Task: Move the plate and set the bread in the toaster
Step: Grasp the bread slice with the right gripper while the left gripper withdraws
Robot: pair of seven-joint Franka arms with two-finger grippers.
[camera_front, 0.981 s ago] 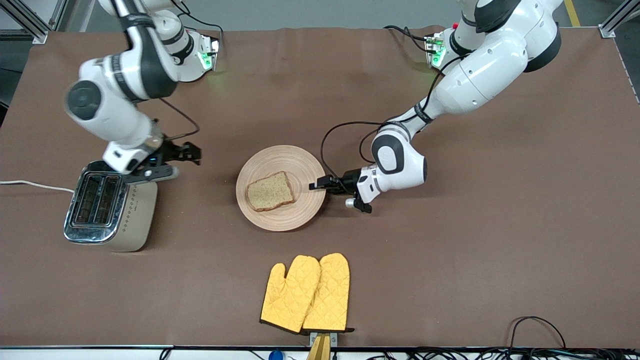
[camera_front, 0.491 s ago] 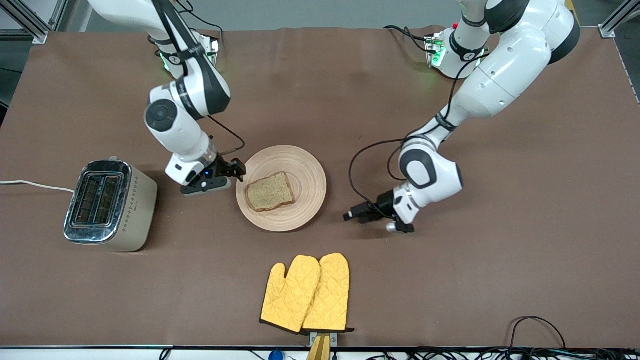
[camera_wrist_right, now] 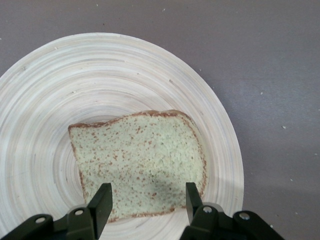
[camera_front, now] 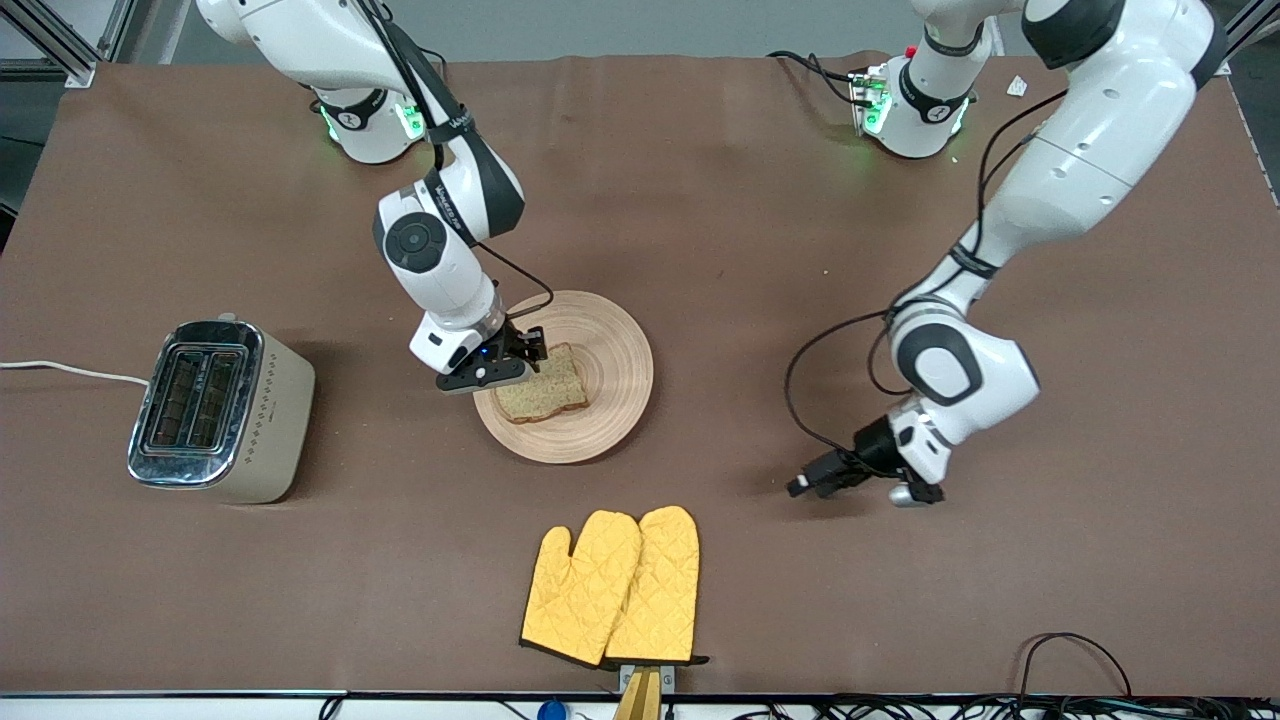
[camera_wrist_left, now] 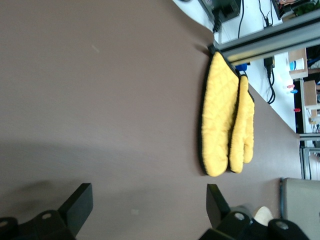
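The light wooden plate (camera_front: 612,395) lies mid-table with the brown speckled bread (camera_front: 552,392) flat on it. My right gripper (camera_front: 528,350) hangs low over the bread's edge on the toaster's side, open and holding nothing. In the right wrist view its fingers (camera_wrist_right: 102,201) stand over the near part of the bread (camera_wrist_right: 140,155) on the plate (camera_wrist_right: 55,90), and the right gripper (camera_wrist_right: 148,200) is open. The beige toaster (camera_front: 215,410) stands toward the right arm's end, both slots empty. My left gripper (camera_front: 800,487) is open and empty, low over bare table toward the left arm's end; it also shows in the left wrist view (camera_wrist_left: 148,202).
A pair of yellow oven mitts (camera_front: 615,585) lies near the table's front edge, nearer the camera than the plate, and shows in the left wrist view (camera_wrist_left: 225,125). The toaster's white cord (camera_front: 70,372) runs off the table's end. Brown mat (camera_front: 900,620) covers the table.
My right arm swung from above the toaster to the plate; its gripper now hangs over the bread. My left gripper drew away from the plate's rim, toward the left arm's end. The plate stayed put.
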